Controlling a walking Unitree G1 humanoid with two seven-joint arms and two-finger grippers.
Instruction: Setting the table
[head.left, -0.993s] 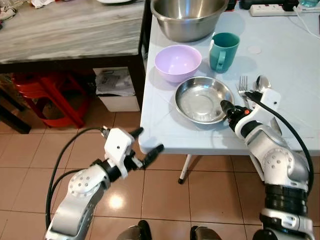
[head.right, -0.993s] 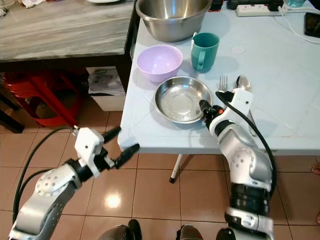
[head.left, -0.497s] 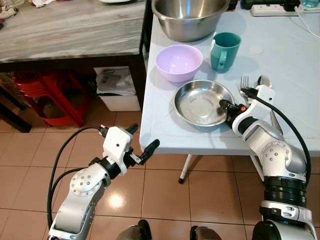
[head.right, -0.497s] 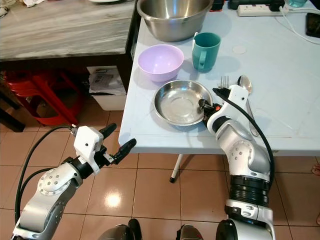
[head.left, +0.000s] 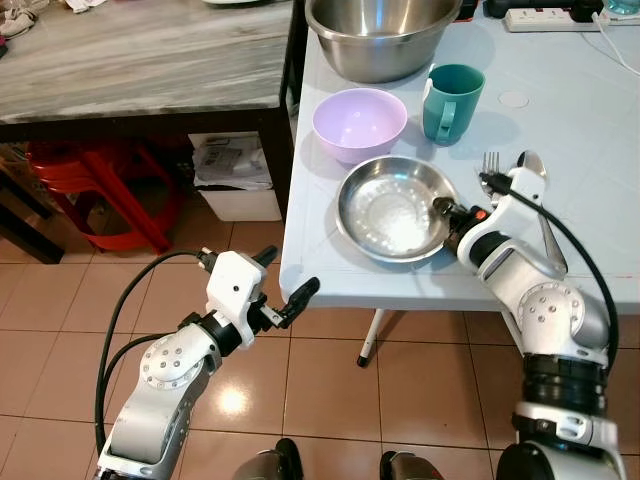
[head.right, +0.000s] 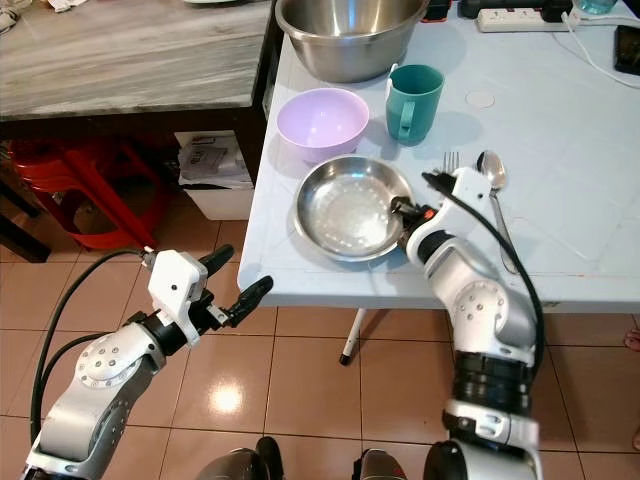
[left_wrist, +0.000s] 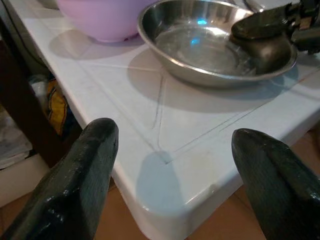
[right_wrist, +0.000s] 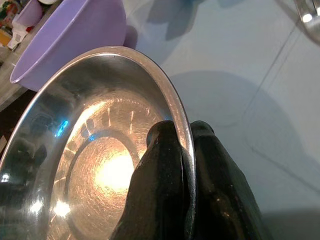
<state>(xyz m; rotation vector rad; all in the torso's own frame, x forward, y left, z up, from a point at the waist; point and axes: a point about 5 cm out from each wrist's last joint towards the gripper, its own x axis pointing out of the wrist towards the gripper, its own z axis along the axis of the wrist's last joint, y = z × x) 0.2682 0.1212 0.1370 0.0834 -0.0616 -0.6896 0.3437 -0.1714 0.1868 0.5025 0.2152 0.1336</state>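
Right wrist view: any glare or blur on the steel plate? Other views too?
Right wrist view: bright warm hotspot in the steel plate, the nearest fingers soft. Left wrist view: blue glint in the plate, left fingers blurred close up. Left eye view: white glare on the plate, lamp reflection on the floor tiles.

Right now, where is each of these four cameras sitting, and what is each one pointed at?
Left eye and right eye views: on the head, looking down at the white table, both arms showing.
Left wrist view: on the left arm, looking past the open left gripper at the table corner.
Right wrist view: on the right arm, looking along the right gripper pinching the steel plate rim.
All views share that plate and the purple bowl.
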